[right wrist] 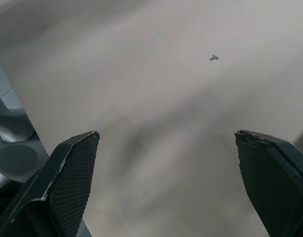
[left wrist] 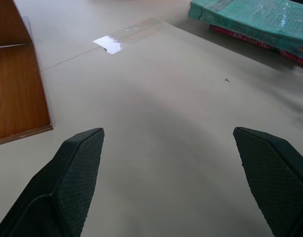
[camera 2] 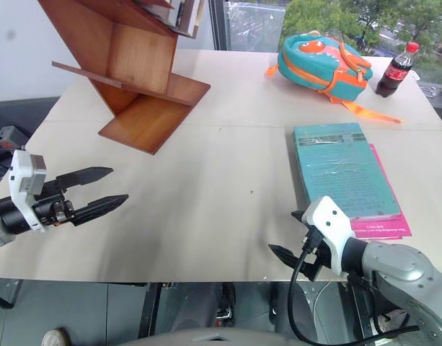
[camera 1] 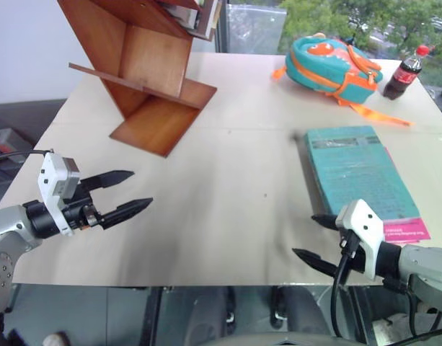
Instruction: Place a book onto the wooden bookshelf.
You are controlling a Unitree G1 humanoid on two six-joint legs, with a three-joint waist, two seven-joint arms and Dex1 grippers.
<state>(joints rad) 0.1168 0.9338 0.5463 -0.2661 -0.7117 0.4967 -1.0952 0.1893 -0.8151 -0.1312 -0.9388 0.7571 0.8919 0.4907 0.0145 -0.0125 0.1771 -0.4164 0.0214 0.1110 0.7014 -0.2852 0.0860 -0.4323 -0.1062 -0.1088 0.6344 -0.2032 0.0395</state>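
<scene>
We see a big pale tabletop [camera 1: 228, 209]. On it, at the far left, stands the wooden bookshelf [camera 1: 145, 68], tilted. Far right: a teal & orange backpack [camera 1: 329, 65] w/ a cola bottle [camera 1: 404, 72] just beside it. On the right side lies the book [camera 1: 354, 169], flat, on top of a pink book [camera 1: 412, 229] that peeks out under it.

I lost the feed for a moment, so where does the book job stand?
Nothing looks done yet. The teal book lies flat on the table, on top of a pink book, well apart from the wooden bookshelf. In hand: nothing; the left tool and right tool are both open and empty, the right one beside the book's near edge. Left: grasp the book, carry it across, set it on the shelf.
</scene>
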